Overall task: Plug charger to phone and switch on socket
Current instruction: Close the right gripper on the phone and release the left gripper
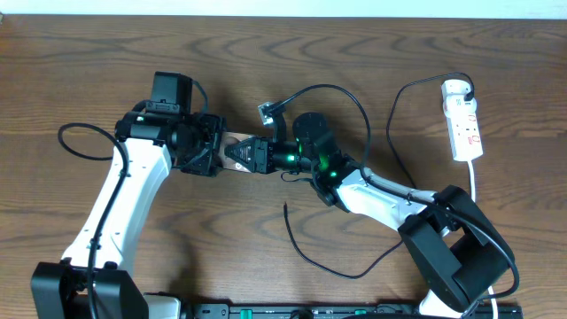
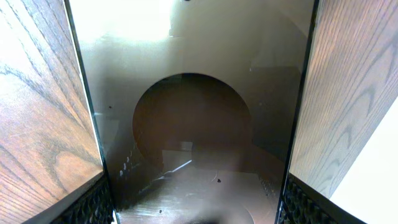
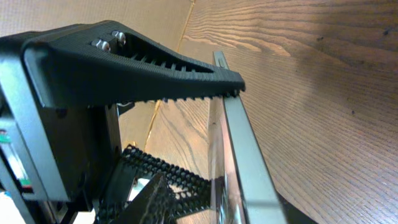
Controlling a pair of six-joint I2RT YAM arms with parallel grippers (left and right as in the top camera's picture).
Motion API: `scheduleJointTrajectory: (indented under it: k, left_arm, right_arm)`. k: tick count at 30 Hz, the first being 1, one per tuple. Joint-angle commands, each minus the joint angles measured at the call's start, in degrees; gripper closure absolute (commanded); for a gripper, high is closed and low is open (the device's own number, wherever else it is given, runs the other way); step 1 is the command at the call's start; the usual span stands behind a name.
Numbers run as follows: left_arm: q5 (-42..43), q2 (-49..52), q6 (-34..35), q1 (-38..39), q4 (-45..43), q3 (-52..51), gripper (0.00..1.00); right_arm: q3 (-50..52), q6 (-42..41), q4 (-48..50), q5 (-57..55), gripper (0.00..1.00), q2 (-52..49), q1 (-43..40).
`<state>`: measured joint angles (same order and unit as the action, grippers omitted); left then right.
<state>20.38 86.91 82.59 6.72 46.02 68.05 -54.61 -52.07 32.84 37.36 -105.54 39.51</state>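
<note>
Closest thing to a container here is the socket point(image 1: 467, 128), which is lying at the right edge of the table point(image 1: 89, 71). The white adapter point(image 1: 455, 88) is sitting in its far end, and its own white cord point(image 1: 477, 182) is running off toward the near edge.

The charger point(image 1: 306, 257) is trailing from that adapter in a long black loop that is passing under the right arm. Its plug tip point(image 1: 285, 206) is lying loose on the wood, near the phone point(image 1: 230, 142) but not touching it.

The phone is up above the table, between the two grippers. The left gripper point(image 1: 217, 152) is holding it across its width with the jaws spread wide, and its fingers point(image 2: 93, 202) are pressing against both long edges (the glossy face is filling that wrist camera).

The right gripper point(image 1: 244, 157) is coming at the phone's other end, partly open. Its upper finger point(image 3: 155, 68) is touching the phone's edge with its toothed pad, but I can't tell whether it is actually clamping anything. That gripper and its arm are crowding the end of the phone nearest the plug tip.
</note>
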Motion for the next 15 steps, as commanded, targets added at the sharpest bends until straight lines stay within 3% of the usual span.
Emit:
scheduleJointTrajectory:
  k: [1,15]
  left_arm:
    - [-0.57,-0.37,0.92,0.39,-0.26,0.28,0.93]
    - [-0.55,-0.37,0.90,0.79,-0.26,0.31,0.94]
  right_arm:
    - [-0.87,0.70,0.09,-0.61,0.69,-0.13,0.35]
    - [-0.87,0.70,-0.07,-0.63,0.86,-0.13,0.35]
